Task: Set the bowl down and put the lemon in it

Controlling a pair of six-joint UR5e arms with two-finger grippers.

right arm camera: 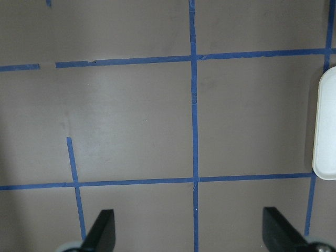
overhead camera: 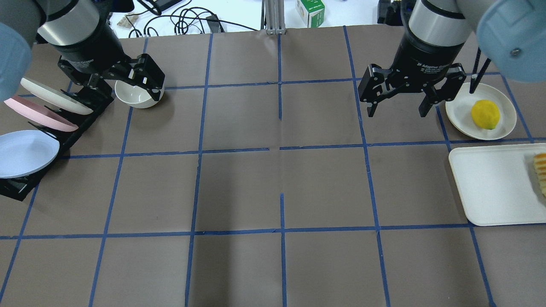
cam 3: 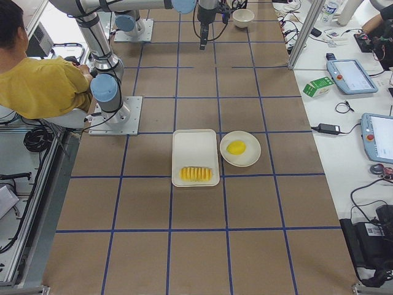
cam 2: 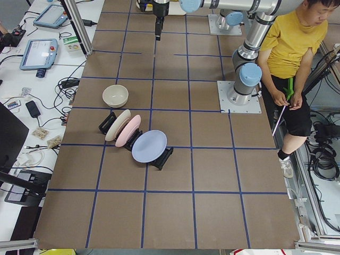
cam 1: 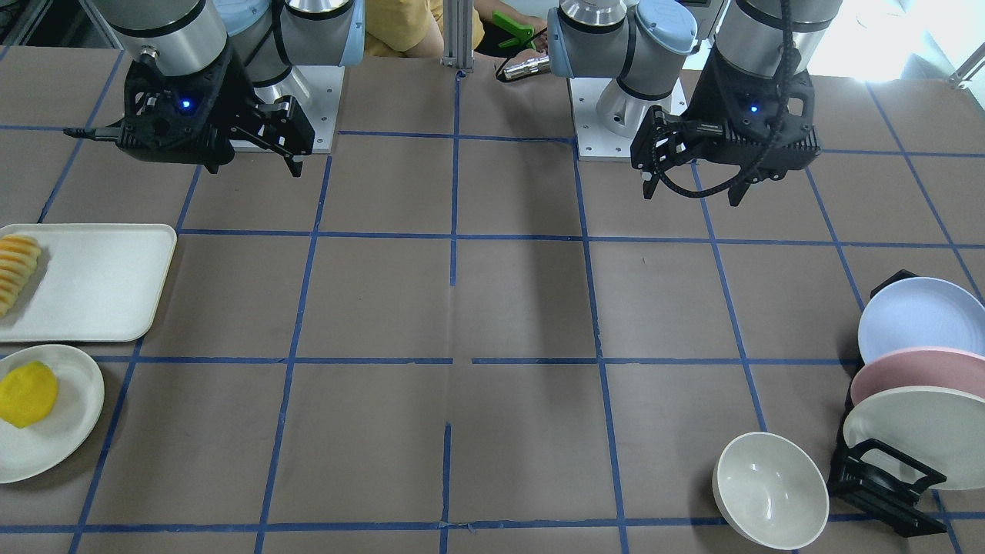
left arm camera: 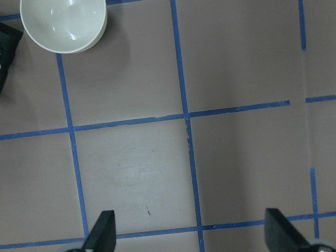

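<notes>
Currently bowl (overhead camera: 135,94) upright on far side of table, beside rack (overhead camera: 15,187). It lies ahead and outboard of left gripper (cam 1: 692,192), not under jaws; left arm nearer.

Lemon (overhead camera: 485,114) on round plate (overhead camera: 458,113), outboard of right gripper (overhead camera: 397,111); long axis roughly front-to-back.

Both jaws spread wide, holding nothing.

Count: one bowl, one lemon, one round plate, one tray (overhead camera: 490,187), three racked plates (overhead camera: 25,153).

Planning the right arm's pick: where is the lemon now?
Overhead view, far right: the lemon lies on a round cream plate, just beyond the rectangular tray.
</notes>
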